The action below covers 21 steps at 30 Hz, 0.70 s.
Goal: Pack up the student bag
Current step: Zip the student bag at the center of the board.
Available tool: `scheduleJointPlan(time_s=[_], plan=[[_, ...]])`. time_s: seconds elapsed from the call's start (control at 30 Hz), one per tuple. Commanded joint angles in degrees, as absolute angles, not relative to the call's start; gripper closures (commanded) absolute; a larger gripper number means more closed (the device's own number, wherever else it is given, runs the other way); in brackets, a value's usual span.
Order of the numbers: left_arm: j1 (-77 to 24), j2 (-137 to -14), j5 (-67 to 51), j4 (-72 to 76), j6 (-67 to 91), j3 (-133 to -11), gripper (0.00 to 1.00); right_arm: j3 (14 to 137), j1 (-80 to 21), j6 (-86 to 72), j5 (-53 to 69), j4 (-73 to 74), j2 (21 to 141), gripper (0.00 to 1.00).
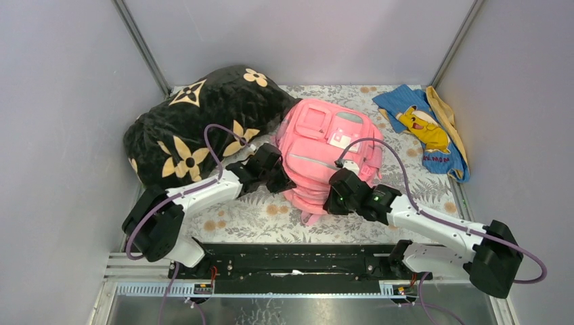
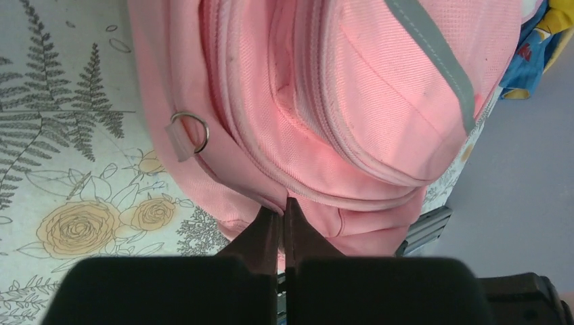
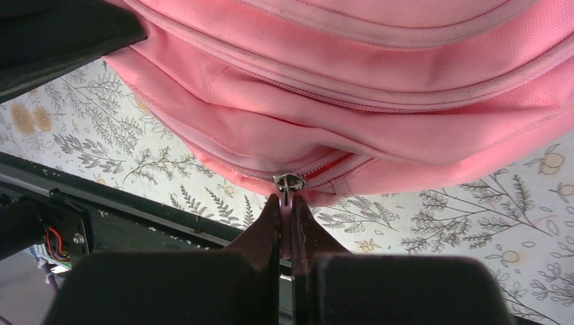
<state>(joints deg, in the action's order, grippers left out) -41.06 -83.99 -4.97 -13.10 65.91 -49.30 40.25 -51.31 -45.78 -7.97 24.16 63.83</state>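
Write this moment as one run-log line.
phase: at zip | left gripper: shut on student bag seam | right gripper: shut on zip pull | bag: lying on table

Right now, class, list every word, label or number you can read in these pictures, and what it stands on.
No text can be read for certain.
Blue cloth: dark print below the yellow figure, too small to read.
Backpack: white patch, too blurred to read.
Pillow: flower shapes only.

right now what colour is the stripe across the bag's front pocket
Grey, a band across the pink student bag; the left wrist view shows it best.
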Motion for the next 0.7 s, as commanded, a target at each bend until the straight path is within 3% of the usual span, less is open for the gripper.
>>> scheduleJointPlan(time_s=[0.0,0.27,0.67], plan=[[-39.09,-83.49,-3.71,-11.20,61.38,-52.84,1.00,41.24,-51.22,-43.96,-11.66,24.17,58.19,1.00],[-27.90,-75.15,2.26,-22.26,47.93,-53.32,1.00,38.93,-51.11,-42.31,-18.57,29.08,53.47,1.00],[-12.86,-72.46,-3.16,-25.48,38.35,-52.01,1.00,36.35,-49.33,-44.31,-24.83,30.78,52.63,1.00]])
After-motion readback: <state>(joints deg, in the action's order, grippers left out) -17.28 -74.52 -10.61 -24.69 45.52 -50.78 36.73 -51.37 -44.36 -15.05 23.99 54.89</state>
